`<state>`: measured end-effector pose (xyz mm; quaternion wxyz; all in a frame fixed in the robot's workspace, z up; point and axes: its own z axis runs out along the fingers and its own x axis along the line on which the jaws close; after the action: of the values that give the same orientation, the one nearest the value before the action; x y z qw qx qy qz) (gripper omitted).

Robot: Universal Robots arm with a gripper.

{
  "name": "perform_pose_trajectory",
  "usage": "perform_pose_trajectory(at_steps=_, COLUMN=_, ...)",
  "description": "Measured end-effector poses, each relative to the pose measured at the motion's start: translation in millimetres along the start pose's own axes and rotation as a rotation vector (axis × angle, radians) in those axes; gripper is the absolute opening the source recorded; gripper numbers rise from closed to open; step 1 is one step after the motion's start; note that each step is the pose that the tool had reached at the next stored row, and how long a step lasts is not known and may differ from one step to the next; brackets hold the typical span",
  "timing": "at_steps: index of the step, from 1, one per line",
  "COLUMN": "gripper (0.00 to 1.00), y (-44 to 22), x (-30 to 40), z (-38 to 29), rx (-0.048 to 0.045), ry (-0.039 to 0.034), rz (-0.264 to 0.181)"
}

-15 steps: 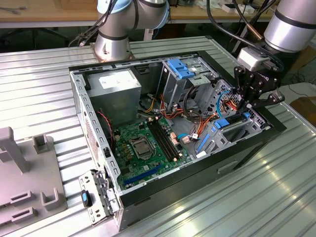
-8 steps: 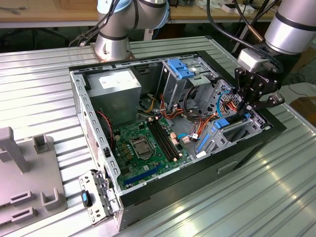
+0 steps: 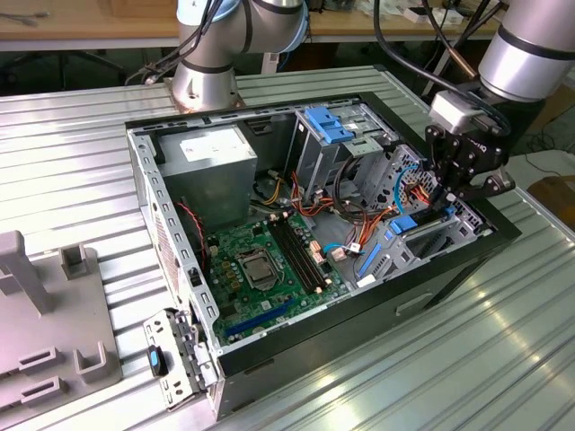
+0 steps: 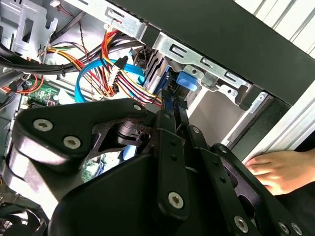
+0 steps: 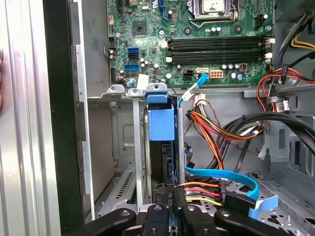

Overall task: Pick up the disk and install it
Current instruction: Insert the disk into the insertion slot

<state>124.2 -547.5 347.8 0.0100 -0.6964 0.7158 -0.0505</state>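
Squarely between the jaws, the disk (image 5: 161, 123), upright.

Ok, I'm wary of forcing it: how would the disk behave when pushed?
The disk, stiff-looking in its blue frame, probably won't flex. Standing on edge between metal bay walls, it likely slides rather than tips. Nearby cables might snag.
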Motion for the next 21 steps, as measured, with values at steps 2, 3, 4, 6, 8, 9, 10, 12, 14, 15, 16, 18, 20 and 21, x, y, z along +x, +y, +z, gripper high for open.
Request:
perform_pose_trajectory(at_steps=2, gripper=0.16, y=0.0, x=-0.7, z=0.0, rx=0.0000, ry=0.0001, rz=0.001)
perform_pose_trajectory(at_steps=3, gripper=0.16, y=0.0, x=-0.9, z=0.1, rx=-0.0001, ry=0.0002, rz=0.001)
perform_pose_trajectory(at_steps=4, gripper=0.16, y=0.0, x=-0.9, z=0.1, rx=-0.0001, ry=0.0007, rz=0.001)
perform_pose_trajectory(at_steps=6, gripper=0.16, y=0.0, x=-1.0, z=0.2, rx=0.0000, ry=0.0048, rz=0.002)
perform_pose_trajectory(at_steps=8, gripper=0.16, y=0.0, x=-0.9, z=0.2, rx=-0.0002, ry=0.0085, rz=0.008)
perform_pose_trajectory(at_steps=9, gripper=0.16, y=0.1, x=-0.9, z=0.1, rx=-0.0005, ry=0.0094, rz=0.013)
perform_pose_trajectory(at_steps=10, gripper=0.16, y=0.1, x=-0.9, z=0.1, rx=-0.0007, ry=0.0095, rz=0.015)
perform_pose_trajectory(at_steps=12, gripper=0.16, y=0.1, x=-0.9, z=0.1, rx=-0.0010, ry=0.0102, rz=0.021)
perform_pose_trajectory(at_steps=14, gripper=0.16, y=0.0, x=-1.0, z=0.2, rx=-0.0012, ry=0.0107, rz=0.025)
perform_pose_trajectory(at_steps=15, gripper=0.16, y=0.1, x=-1.0, z=0.3, rx=-0.0013, ry=0.0109, rz=0.026)
perform_pose_trajectory(at_steps=16, gripper=0.16, y=0.1, x=-1.0, z=0.6, rx=-0.0014, ry=0.0111, rz=0.027)
perform_pose_trajectory(at_steps=18, gripper=0.16, y=0.2, x=-1.0, z=1.3, rx=-0.0015, ry=0.0110, rz=0.028)
perform_pose_trajectory(at_steps=20, gripper=0.16, y=0.2, x=-1.1, z=2.1, rx=-0.0015, ry=0.0112, rz=0.028)
perform_pose_trajectory(at_steps=21, gripper=0.16, y=0.2, x=-1.1, z=2.5, rx=-0.0015, ry=0.0112, rz=0.028)
